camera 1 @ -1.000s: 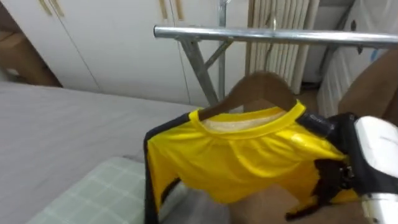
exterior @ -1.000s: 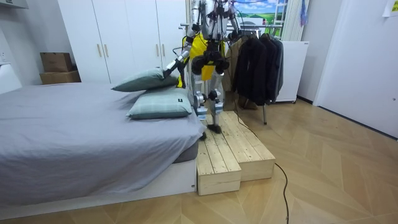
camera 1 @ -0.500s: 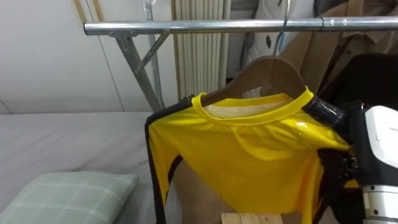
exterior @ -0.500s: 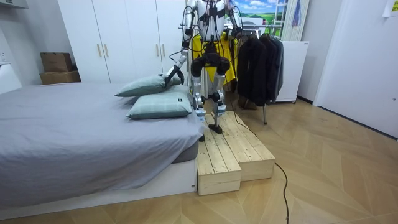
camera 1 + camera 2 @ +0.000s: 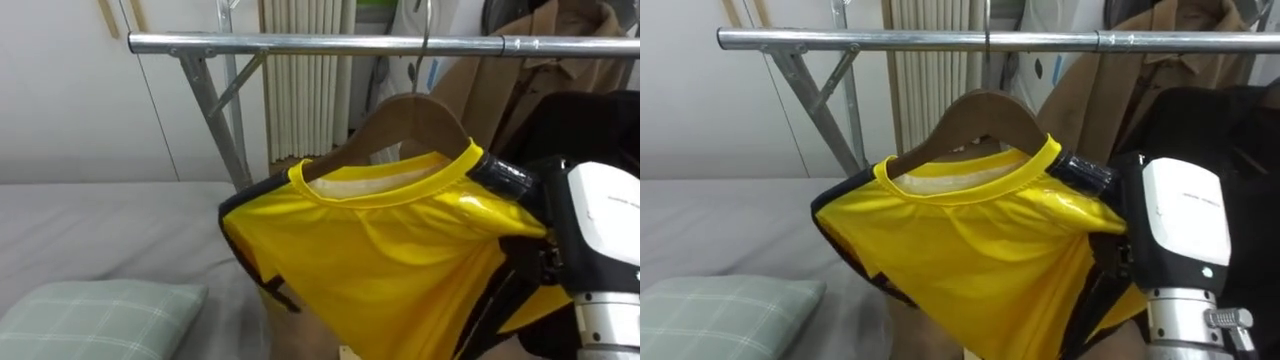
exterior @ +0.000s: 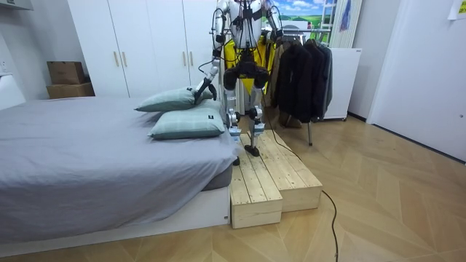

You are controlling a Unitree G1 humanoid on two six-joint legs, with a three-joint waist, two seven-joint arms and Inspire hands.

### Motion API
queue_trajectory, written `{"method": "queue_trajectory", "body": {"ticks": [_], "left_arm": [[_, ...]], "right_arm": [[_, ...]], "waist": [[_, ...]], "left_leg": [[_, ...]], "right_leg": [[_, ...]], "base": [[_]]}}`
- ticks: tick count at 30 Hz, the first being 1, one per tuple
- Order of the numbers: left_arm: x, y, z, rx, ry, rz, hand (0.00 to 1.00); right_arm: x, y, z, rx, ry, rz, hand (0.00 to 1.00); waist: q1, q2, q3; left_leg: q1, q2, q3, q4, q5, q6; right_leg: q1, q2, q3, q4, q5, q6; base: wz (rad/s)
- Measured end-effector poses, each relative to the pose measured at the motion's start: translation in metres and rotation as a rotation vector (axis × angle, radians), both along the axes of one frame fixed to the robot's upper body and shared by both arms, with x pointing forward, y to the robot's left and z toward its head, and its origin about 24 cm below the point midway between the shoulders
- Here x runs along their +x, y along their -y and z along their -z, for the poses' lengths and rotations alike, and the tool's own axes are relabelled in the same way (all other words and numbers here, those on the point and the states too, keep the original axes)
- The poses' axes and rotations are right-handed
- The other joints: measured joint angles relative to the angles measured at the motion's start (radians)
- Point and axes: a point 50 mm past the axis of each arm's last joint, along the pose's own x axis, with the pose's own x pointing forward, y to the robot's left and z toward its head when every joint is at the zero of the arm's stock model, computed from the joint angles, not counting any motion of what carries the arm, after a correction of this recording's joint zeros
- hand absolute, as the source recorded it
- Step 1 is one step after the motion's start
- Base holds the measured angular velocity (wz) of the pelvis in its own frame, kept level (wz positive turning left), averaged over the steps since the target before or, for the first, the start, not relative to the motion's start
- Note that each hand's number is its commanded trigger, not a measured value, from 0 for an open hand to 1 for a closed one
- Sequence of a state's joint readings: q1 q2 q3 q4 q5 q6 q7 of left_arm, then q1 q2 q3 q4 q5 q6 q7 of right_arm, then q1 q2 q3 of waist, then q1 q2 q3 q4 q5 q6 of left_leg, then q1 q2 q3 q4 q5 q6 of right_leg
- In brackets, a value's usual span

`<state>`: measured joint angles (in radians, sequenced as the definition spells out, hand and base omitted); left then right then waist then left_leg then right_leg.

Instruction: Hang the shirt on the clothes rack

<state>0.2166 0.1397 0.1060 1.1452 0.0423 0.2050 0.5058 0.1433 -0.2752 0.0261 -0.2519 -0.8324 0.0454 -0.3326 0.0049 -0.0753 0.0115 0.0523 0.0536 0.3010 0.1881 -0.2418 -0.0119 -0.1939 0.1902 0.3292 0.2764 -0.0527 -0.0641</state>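
A yellow shirt (image 5: 400,250) with black trim hangs on a wooden hanger (image 5: 405,115) just under the metal rail (image 5: 300,44) of the clothes rack. The hanger's wire hook (image 5: 425,40) crosses the rail; I cannot tell whether it rests on it. My right hand (image 5: 525,270) is shut on the shirt at its right shoulder, dark fingers pressed into the cloth. In the room view I stand on the wooden platform (image 6: 269,175) facing the rack, with my left hand (image 6: 198,93) hanging low over the pillows.
The rack's slanted leg (image 5: 215,110) stands left of the shirt. Coats (image 5: 545,55) hang on the rail to the right. The grey bed (image 5: 90,220) and a checked pillow (image 5: 100,315) lie at the lower left. White wardrobe doors (image 6: 138,44) stand behind.
I have turned from the bed toward the rack, so the whole eye view shifted. The hanger with the shirt has moved right along the rail.
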Motion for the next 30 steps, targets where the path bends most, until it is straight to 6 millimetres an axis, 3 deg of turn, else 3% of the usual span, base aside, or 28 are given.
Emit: {"method": "queue_trajectory", "body": {"ticks": [15, 21, 30], "left_arm": [[0.000, -0.002, 0.000, -0.005, 0.000, 0.001, 0.00], [0.000, -0.003, 0.000, -0.008, 0.004, 0.003, 0.00], [0.003, -0.006, -0.002, 0.004, 0.025, 0.017, 0.00]], "right_arm": [[0.002, -0.001, 0.000, -0.006, -0.040, -0.023, 1.00], [0.009, -0.004, -0.009, -0.007, 0.000, -0.035, 1.00], [0.010, -0.004, -0.010, -0.011, 0.006, -0.039, 1.00]], "waist": [[0.003, -0.004, 0.0008], [0.003, -0.006, 0.0014], [0.004, -0.017, 0.0013]], "left_leg": [[0.010, 0.003, -0.004, -0.005, -0.001, -0.001], [0.009, 0.003, -0.011, -0.005, -0.001, -0.001], [0.006, 0.003, -0.042, -0.005, 0.000, -0.002]], "right_leg": [[0.018, 0.002, 0.000, -0.008, 0.002, -0.001], [0.019, 0.002, -0.003, -0.007, 0.002, -0.002], [0.029, -0.008, -0.035, -0.022, 0.000, -0.005]], "base": [[0.00], [0.01], [0.10]]}}
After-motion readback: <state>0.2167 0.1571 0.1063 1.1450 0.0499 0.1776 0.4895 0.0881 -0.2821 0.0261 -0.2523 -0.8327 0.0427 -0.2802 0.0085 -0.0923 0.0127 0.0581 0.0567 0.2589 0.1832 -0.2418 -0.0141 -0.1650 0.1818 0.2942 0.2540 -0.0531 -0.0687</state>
